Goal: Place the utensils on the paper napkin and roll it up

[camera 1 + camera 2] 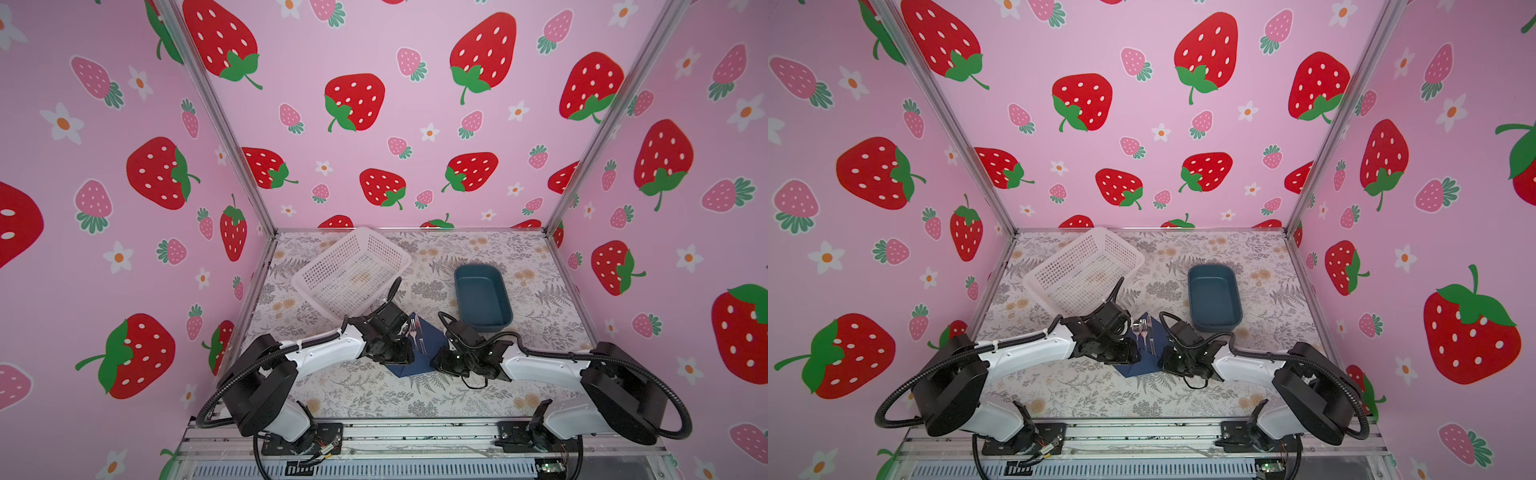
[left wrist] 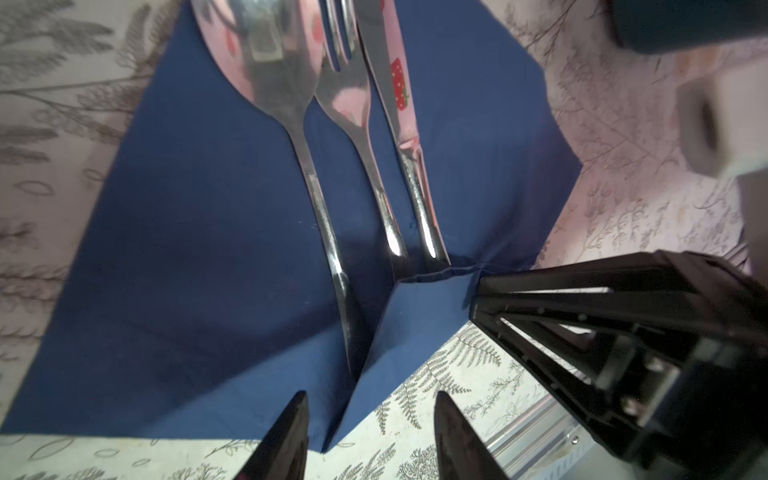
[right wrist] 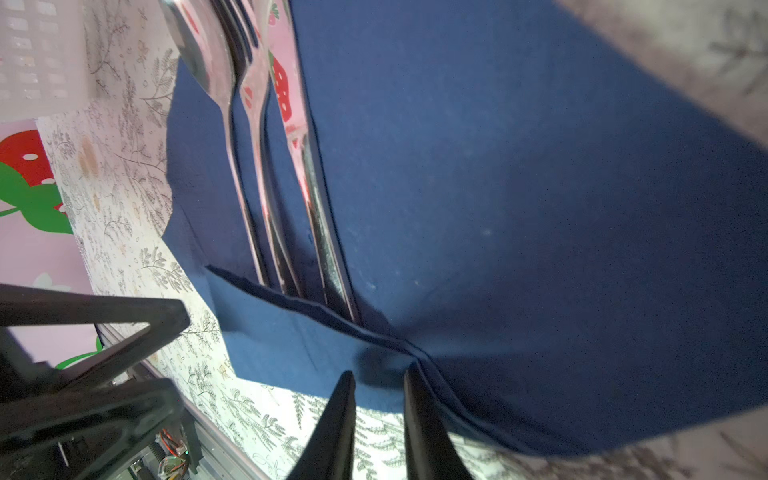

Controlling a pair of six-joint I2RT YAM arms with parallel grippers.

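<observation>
I am looking at the paper napkin [image 1: 434, 337] [image 1: 1142, 366] lying on the bench [image 1: 374, 395] near the teal tray [image 1: 490, 326], just in front of that tray's left corner in both top views. The utensils [image 1: 417, 334] [image 1: 1146, 332] are resting on it side by side: spoon [image 2: 266, 70], fork [image 2: 345, 95] and knife [image 2: 390, 83], with the knife on the tray side. The knife blade is mirroring a red strawberry; no writing is coming through clearly on any piece.

The napkin's [image 2: 187, 249] near edge is folding up over the handle ends, hiding them. The spoon bowl, fork tines and blade tip are running off the edge of both wrist views. In the top views the two arms are covering much of the sheet.

The left pincer [image 2: 370, 399] is hovering with its jaws well apart, gripping nothing, the napkin's folded corner showing beneath the gap. The right pincer [image 3: 378, 374] is sitting at the folded edge of the napkin [image 3: 498, 208] with its jaws only narrowly apart. I cannot tell whether it is pinching the paper or merely touching it.

A pale perforated basket [image 1: 332, 257] is standing left of the tray.
</observation>
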